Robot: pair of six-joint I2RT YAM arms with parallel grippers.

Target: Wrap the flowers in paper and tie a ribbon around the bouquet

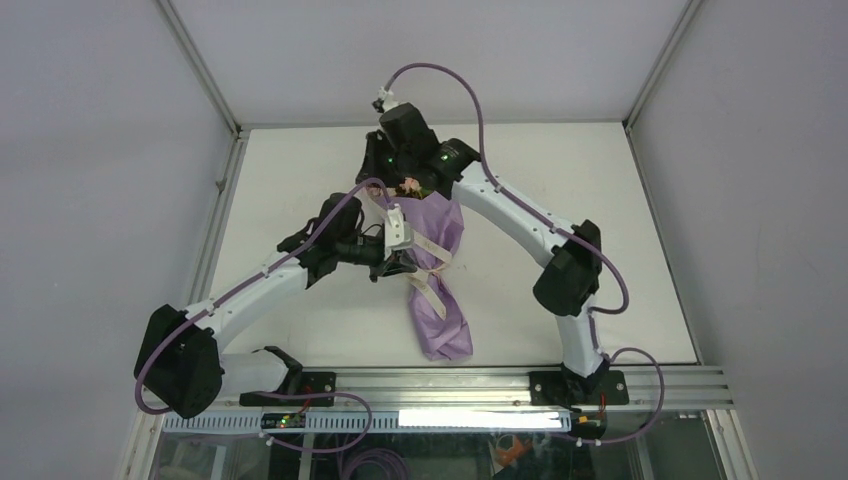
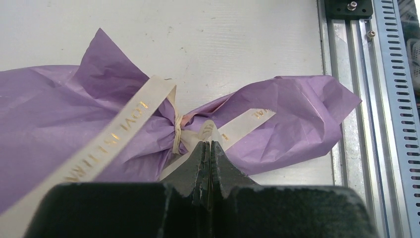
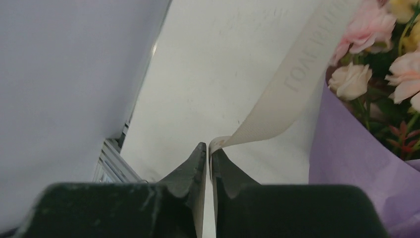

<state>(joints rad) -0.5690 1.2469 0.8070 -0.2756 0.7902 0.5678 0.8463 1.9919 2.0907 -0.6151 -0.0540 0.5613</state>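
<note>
**Knot cinch: both pincers on the ribbon**

The bouquet [image 1: 437, 280], a cone of crinkly lilac paper [image 2: 44, 124], lies mid-table [image 1: 300, 170] in the top view. The pink and yellow flowers [image 3: 366, 29] poke out at 12 o'clock and the twisted tail points to 6. The limp cream fabric ribbon with gold lettering [image 2: 114, 136] is already wound tight round the waist, with one strand running off toward 8 o'clock in my left wrist view.

My left pincer [image 2: 207, 145] is clenched, coming in from 9 o'clock at the waist. A ribbon fold sits right at the tips and looks pinched there. My right pincer [image 3: 208, 148] is up by the blooms, just opening around the ribbon's free end, which rises out of the tips toward 1 o'clock.

I judge the step to be tightening the tie, and the task looks nearly done. To do it well:
- Pull the two ends in opposite directions, low and level, so the bouquet doesn't lift or roll.
- Pull slowly — thin paper tears at the cinch.
- Steer the right strand clear of the blooms.
- Don't release until the knot bites.
</note>
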